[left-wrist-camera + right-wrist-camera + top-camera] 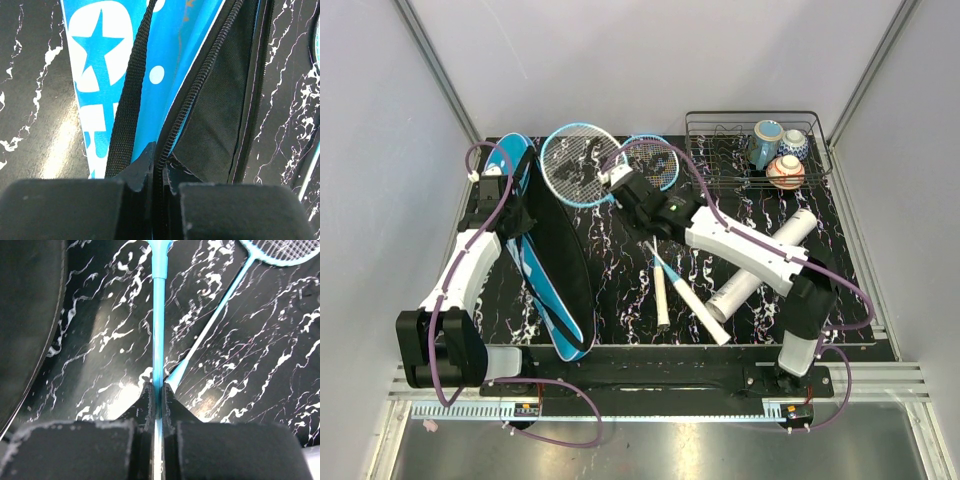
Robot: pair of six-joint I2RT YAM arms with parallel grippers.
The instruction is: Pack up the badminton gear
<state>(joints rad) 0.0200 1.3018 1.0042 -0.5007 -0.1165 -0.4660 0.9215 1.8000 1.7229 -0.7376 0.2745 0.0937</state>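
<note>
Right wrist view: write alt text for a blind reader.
The right tool grips a blue racket shaft running straight up. A second racket slants to the upper right on the black marbled table; the racket bag lies at left.

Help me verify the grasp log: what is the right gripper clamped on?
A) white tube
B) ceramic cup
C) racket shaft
C: the right gripper is shut on a thin blue racket shaft in its wrist view; the left gripper pinches the racket bag at its zipper.

Black white-veined marble table (620, 285), teal star-printed bag (538, 282), light-blue racket (582, 165)
</note>
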